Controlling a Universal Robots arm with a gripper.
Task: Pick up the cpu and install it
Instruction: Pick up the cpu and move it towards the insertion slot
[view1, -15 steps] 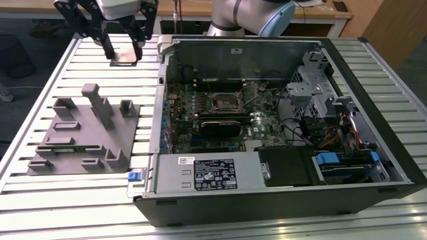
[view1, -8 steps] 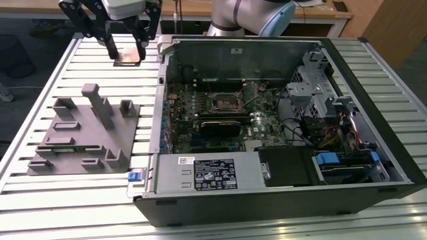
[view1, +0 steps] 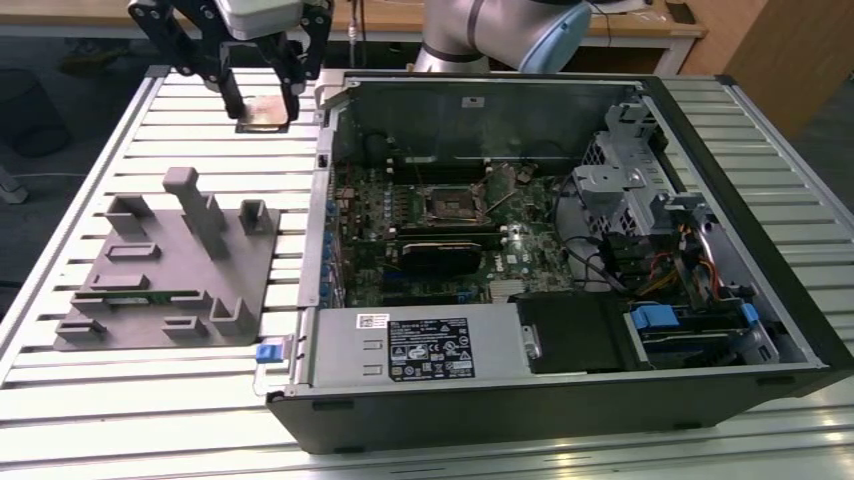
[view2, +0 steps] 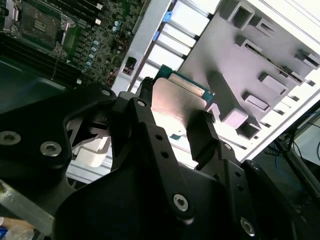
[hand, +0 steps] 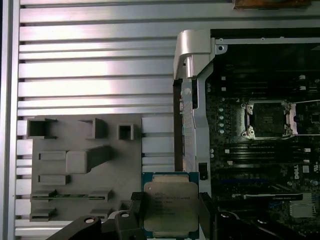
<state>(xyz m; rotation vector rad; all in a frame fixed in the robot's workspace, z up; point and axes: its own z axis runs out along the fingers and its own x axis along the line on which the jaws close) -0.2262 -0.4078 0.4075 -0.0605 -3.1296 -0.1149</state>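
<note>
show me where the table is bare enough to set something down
Bare ribbed metal table lies on the camera side of the grey plastic holder, and beyond it, though there the hand grips the small silvery square cpu above the table. The open black computer case is packed; its gap to the holder is narrow.

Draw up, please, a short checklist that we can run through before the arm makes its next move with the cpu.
1. Grasp: ok. The gripper is shut on the cpu in both wrist views.
2. Clear of the grey holder: ok. The cpu hangs apart from it, over the slatted table.
3. Open computer case: ok.
4. Empty socket: ok, its middle looks bare.
5. Is the socket unlatched: cannot tell.
6. cpu over socket: not ok; it is outside the case, on the exterior view's left.
</note>
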